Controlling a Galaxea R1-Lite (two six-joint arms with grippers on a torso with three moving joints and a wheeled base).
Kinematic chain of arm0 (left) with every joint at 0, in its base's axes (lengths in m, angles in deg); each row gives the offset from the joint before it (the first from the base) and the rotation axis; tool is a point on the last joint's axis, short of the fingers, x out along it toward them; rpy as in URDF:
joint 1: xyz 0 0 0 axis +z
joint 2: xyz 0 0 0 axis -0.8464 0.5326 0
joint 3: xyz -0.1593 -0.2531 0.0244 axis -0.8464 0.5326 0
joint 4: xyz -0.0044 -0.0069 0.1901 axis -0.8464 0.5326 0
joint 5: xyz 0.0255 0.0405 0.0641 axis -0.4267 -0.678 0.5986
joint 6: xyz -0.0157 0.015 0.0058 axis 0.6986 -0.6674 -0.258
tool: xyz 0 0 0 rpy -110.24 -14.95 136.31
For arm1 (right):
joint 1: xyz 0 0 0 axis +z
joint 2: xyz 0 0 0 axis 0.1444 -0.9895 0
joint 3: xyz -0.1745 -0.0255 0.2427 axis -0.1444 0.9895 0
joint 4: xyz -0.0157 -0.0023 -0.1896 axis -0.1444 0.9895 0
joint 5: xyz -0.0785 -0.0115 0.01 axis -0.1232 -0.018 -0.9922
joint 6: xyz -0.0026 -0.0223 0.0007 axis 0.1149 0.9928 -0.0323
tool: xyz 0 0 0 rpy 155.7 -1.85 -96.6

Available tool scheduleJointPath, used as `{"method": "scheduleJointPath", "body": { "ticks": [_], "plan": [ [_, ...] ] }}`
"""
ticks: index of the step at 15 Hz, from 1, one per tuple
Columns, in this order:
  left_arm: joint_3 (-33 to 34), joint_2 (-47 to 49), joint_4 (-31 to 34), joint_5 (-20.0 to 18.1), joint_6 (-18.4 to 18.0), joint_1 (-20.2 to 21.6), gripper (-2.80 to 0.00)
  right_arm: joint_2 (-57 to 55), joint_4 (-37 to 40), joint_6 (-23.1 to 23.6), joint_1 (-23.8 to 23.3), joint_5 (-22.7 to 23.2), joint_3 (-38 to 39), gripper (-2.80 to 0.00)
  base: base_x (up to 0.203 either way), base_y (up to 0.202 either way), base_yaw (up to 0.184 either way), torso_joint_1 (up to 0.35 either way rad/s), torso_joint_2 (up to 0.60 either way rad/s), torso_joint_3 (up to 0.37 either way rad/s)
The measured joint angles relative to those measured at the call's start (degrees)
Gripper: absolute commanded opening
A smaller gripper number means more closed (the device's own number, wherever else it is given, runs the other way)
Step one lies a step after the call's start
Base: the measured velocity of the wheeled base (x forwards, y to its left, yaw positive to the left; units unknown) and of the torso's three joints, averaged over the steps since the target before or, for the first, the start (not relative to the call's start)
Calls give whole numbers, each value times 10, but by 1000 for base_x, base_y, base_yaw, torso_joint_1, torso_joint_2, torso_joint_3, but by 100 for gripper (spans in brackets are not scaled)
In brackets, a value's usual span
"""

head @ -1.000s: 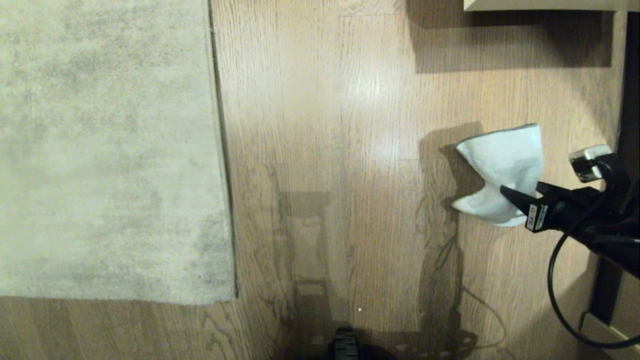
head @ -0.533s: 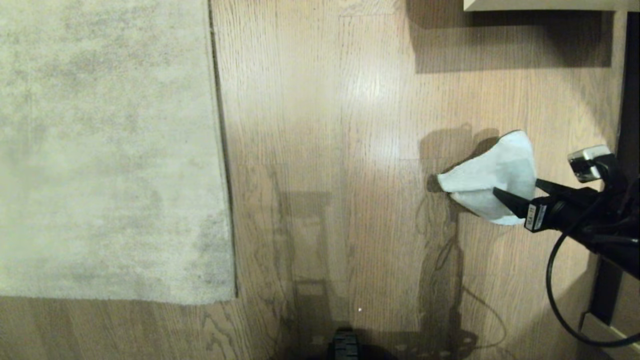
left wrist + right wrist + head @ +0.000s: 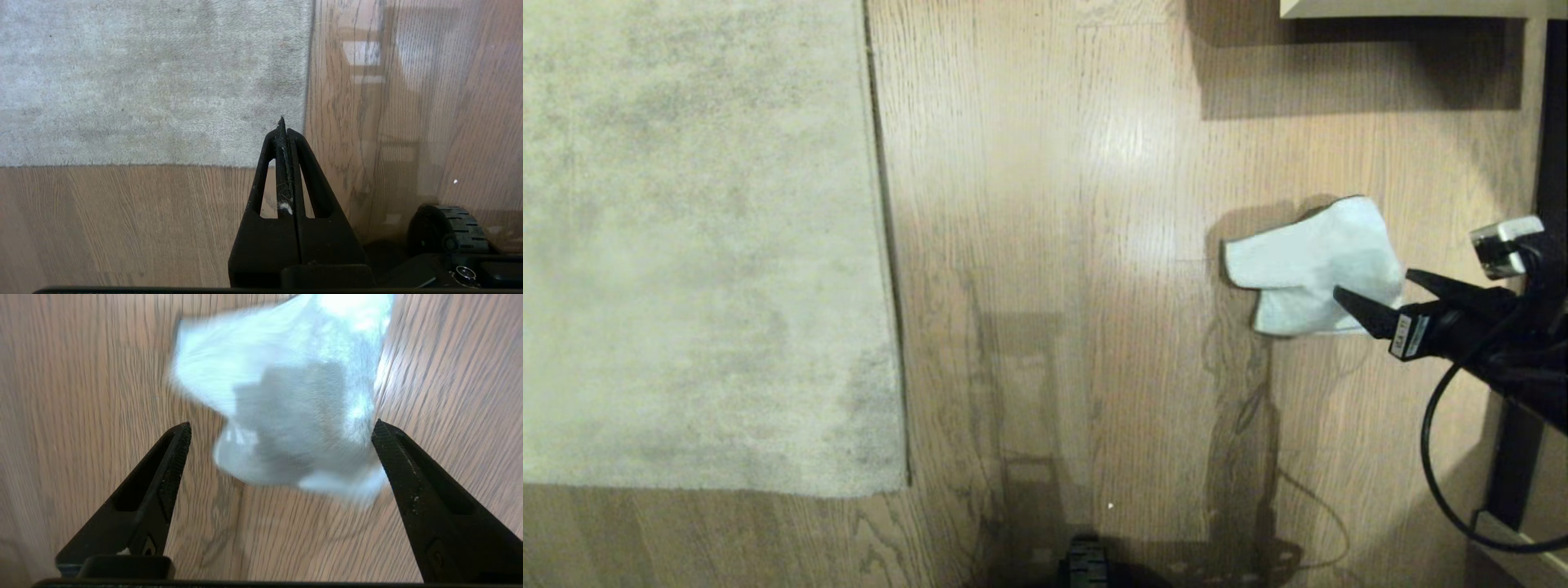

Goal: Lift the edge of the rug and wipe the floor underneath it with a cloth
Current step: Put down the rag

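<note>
The cloth [image 3: 1311, 265], pale blue and crumpled, is falling towards the wood floor [image 3: 1054, 204] at the right. My right gripper [image 3: 1372, 283] hangs just to the right of it, open wide. In the right wrist view the cloth [image 3: 286, 375] is ahead of the right gripper [image 3: 282, 424], free of both fingers. The rug edge [image 3: 886, 245] runs straight down the left half and lies flat, its corner [image 3: 903, 486] near the front. My left gripper [image 3: 284, 122] is shut on nothing, parked above the rug corner [image 3: 304, 161].
A white furniture edge [image 3: 1413, 8] casts a shadow at the back right. A dark upright post [image 3: 1553, 122] and a pale skirting piece [image 3: 1515, 535] border the right side. A black cable [image 3: 1433, 457] loops under the right arm. My base wheel [image 3: 1086, 567] shows at the front.
The right gripper has opened wide and let go of the cloth, which is dropping towards the floor. The arm has drawn slightly to the right. The rug has not moved.
</note>
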Motion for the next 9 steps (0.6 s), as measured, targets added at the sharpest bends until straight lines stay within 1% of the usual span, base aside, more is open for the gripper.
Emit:
{"method": "scheduleJointPath", "body": {
  "ticks": [3,6,9],
  "plan": [
    [0,0,0,0,0,0,-280,11,-1,4,-19,-1,-2,0,0,0,0,0,0,0],
    [0,0,0,0,0,0,-280,20,2,14,4,0,1,0,0,0,0,0,0,0],
    [0,0,0,0,0,0,-280,26,0,15,6,0,14,0,0,0,0,0,0,0]
  ]
}}
